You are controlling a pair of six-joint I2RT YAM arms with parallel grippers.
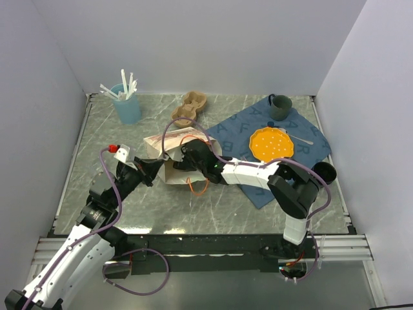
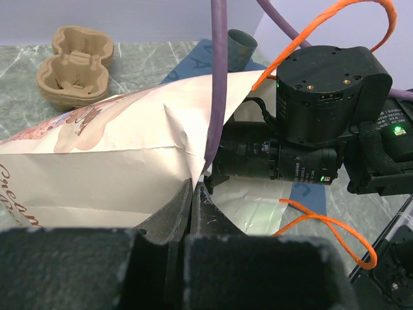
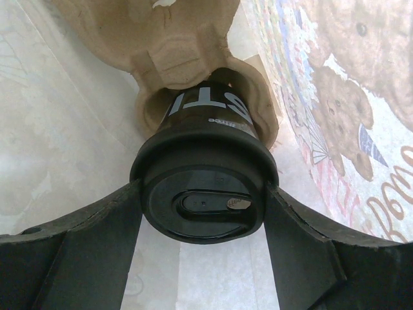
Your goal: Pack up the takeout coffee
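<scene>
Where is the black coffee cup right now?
In the right wrist view, the coffee cup sits inside the paper bag, seated in a cardboard carrier and being released by the right pincer. From above, the bag hides it, mid-table.

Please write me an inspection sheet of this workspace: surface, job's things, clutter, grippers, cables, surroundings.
Surface: marble table; blue cloth on its right part.
Job's things: bag lying on its side; cup, lid on, inside it, seated in a carrier.
Clutter: mug, plate and spoon on the cloth; stick cup and spare carriers at the back.
Grippers: left gripper shut on the bag's edge; right gripper inside the bag, fingers against both sides of the cup's lid.
Cables: purple cable crosses over the bag.
Surroundings: white walls; nothing else seen.
</scene>
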